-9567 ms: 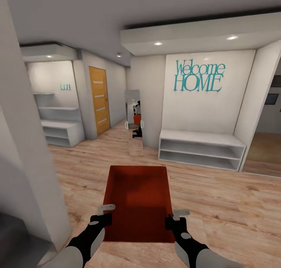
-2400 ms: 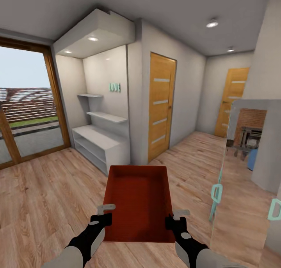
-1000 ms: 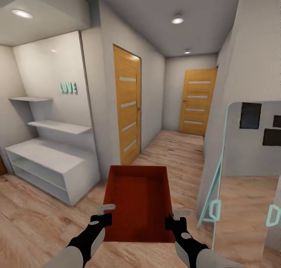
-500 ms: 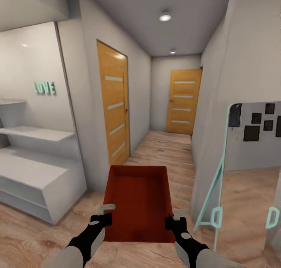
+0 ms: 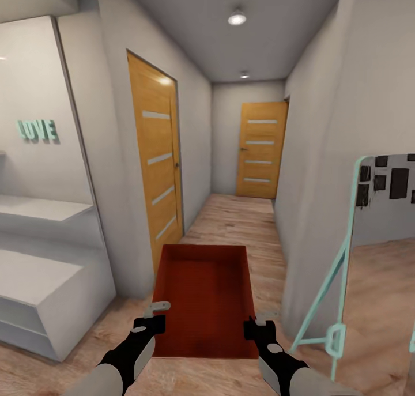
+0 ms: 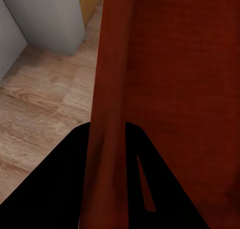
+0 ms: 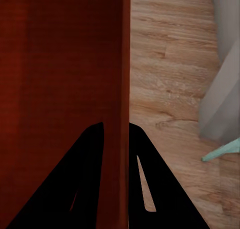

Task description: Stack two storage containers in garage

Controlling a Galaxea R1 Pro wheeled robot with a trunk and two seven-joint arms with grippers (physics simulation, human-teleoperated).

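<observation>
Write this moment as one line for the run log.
place: hallway, wood floor | left gripper: shut on container wall | right gripper: shut on opposite wall | ahead: door

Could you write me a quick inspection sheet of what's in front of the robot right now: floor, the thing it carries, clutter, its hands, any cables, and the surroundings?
Surface: light wood plank floor, running down a hallway.
Job's things: one red-orange storage container, lidless, nothing seen inside, held off the floor between both arms.
Clutter: nothing seen on the floor ahead.
Grippers: left gripper fingers straddle the container's left wall; right gripper fingers straddle its right wall.
Cables: nothing seen.
Surroundings: wooden door at left, second wooden door at the hallway's end, white shelf unit, teal "LOVE" letters, teal-framed mirror at right.
</observation>
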